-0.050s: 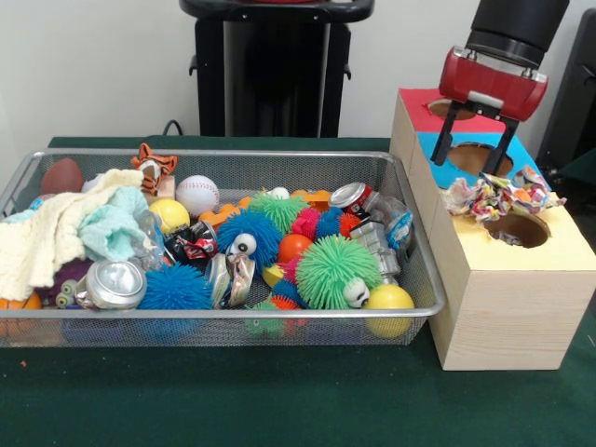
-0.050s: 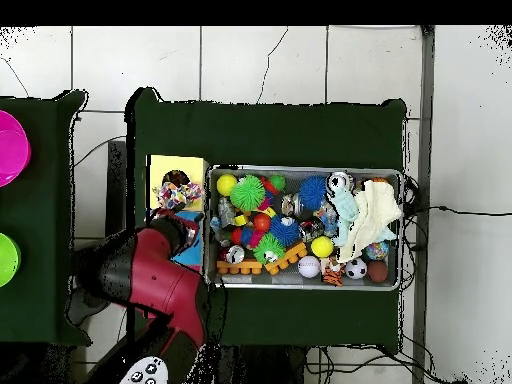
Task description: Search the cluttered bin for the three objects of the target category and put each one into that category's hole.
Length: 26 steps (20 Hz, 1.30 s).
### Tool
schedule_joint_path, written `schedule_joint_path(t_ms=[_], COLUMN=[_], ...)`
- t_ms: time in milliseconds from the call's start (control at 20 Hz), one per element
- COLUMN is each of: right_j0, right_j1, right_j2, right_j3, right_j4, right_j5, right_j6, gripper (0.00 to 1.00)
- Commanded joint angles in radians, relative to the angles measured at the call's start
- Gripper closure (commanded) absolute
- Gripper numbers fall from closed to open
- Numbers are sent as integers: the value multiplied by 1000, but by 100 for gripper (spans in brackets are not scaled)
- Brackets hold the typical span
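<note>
Hovering with fingers apart, the claw [image 1: 476, 142] overlooks one crumpled wrapper [image 1: 501, 196] on the three-holed box [image 1: 503, 307].

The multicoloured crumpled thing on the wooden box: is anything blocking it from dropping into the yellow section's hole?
Nothing visible blocks it. The multicoloured crumpled thing lies on the rim of the yellow section's hole, partly overhanging the dark opening. The gripper hangs above the blue section, open, apart from it.

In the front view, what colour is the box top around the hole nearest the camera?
Pale yellow. The wooden box shows it best in the front view, where a multicoloured crumpled wad sits beside that hole.
</note>
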Motion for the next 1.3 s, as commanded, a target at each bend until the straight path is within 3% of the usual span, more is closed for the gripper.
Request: schedule_joint_path(t_ms=[50,750,1300], right_j0=[-22,4,13], right_j1=[36,75,183], right_j2=[123,37,10], right_j3=[-52,-128,-152], right_j4=[52,90,107], right_j5=[-13,84,24], right_j6=[286,314,301], gripper=[0,0,0])
